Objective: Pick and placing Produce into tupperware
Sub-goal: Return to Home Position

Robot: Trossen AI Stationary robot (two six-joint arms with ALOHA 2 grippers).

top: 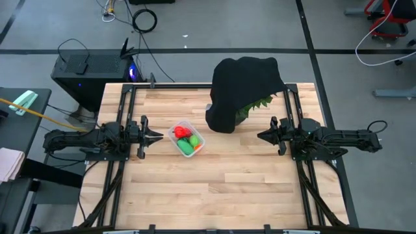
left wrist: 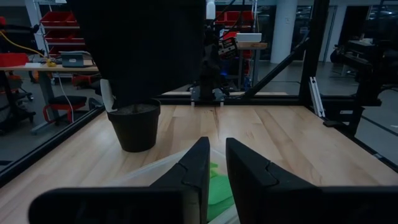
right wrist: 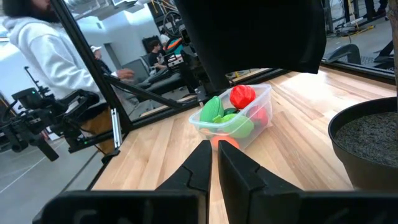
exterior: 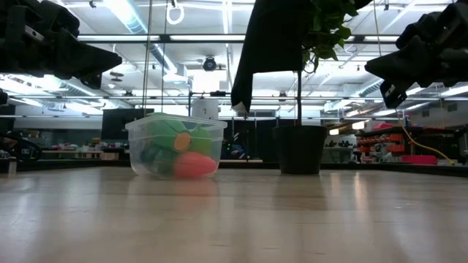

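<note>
The clear tupperware (top: 186,138) stands on the wooden table, left of centre, resting on its base. Inside it lies the produce: a red piece (top: 181,132), a light green one (top: 187,147), some dark green and an orange one (top: 195,140). The right wrist view shows the red piece (right wrist: 242,96) and a green piece (right wrist: 211,109) on top of the pile. My left gripper (top: 161,136) hovers level just left of the box, part open and empty. Farther right, my right gripper (top: 259,136) also hovers level, shut and empty, pointing at the box (right wrist: 236,115).
A potted plant under a black cloth (top: 244,91) stands at the far middle of the table, its dark pot (exterior: 300,150) right of the box. Black frame rails (top: 120,110) run along both table sides. People (right wrist: 43,56) are in the room beyond the table.
</note>
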